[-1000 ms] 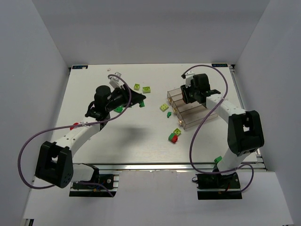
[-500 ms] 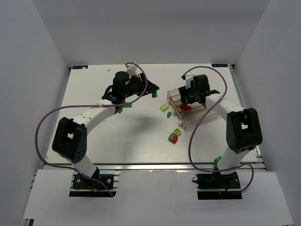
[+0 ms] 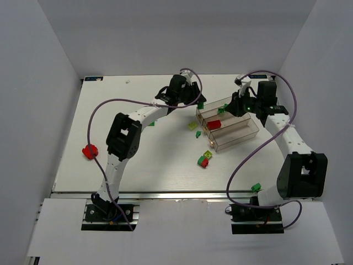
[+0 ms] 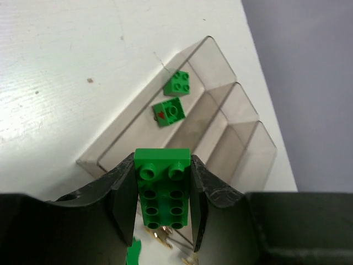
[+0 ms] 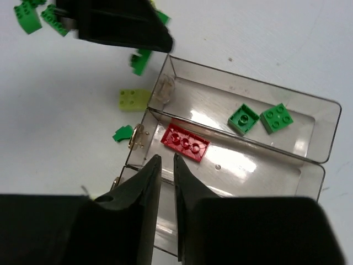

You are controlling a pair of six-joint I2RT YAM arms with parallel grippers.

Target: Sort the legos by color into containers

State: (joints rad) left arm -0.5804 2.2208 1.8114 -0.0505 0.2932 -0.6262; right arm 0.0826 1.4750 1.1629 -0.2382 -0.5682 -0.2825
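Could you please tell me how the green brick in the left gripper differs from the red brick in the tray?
The green brick is clamped in the left gripper; the red brick lies loose in the middle bin. The green brick shows two rows of studs, the red brick its hollow underside. Both are elongated studded bricks.

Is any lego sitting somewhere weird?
Yes. One red lego lies alone at the far left, and a green lego sits near the front edge on the right, both well away from the containers.
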